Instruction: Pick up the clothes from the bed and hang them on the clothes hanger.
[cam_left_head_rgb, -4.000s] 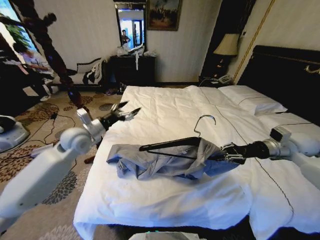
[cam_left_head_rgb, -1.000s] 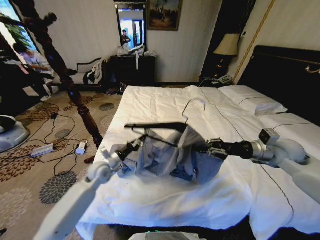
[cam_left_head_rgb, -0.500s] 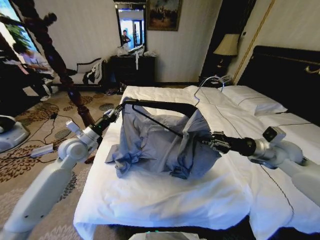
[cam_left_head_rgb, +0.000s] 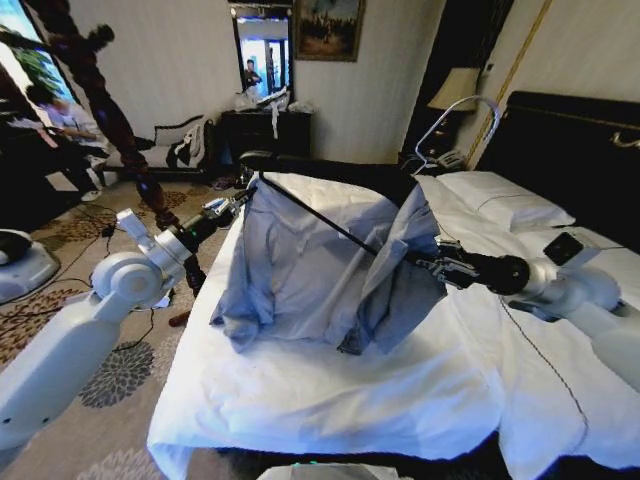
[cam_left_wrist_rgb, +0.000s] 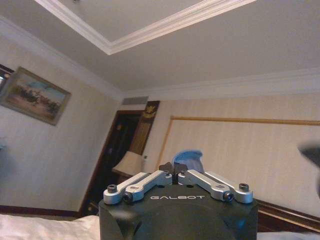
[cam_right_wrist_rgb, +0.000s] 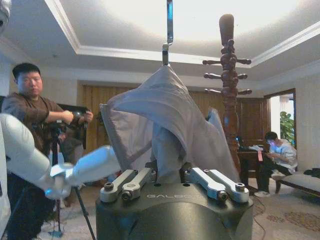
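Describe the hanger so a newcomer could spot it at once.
Above the white-sheeted bed, the grey-blue shirt hangs raised between left gripper and right gripper. The hanger is the dark bar on top, its pale wire hook curving upward.

One light grey-blue soft fabric shirt (cam_left_head_rgb: 310, 270), one dark-armed hanger with a pale wire hook (cam_left_head_rgb: 330, 170) — one of each. One large bed with wrinkled white sheets (cam_left_head_rgb: 300, 390). Two white pillows (cam_left_head_rgb: 505, 205) at the black headboard (cam_left_head_rgb: 570, 150). Two metal-fingered robot grippers — the left gripper (cam_left_head_rgb: 240, 195) and the right gripper (cam_left_head_rgb: 425, 262). One turned dark wooden coat stand (cam_left_head_rgb: 105, 110). One cream-shaded lamp (cam_left_head_rgb: 455, 90). One framed painting (cam_left_head_rgb: 327, 27).
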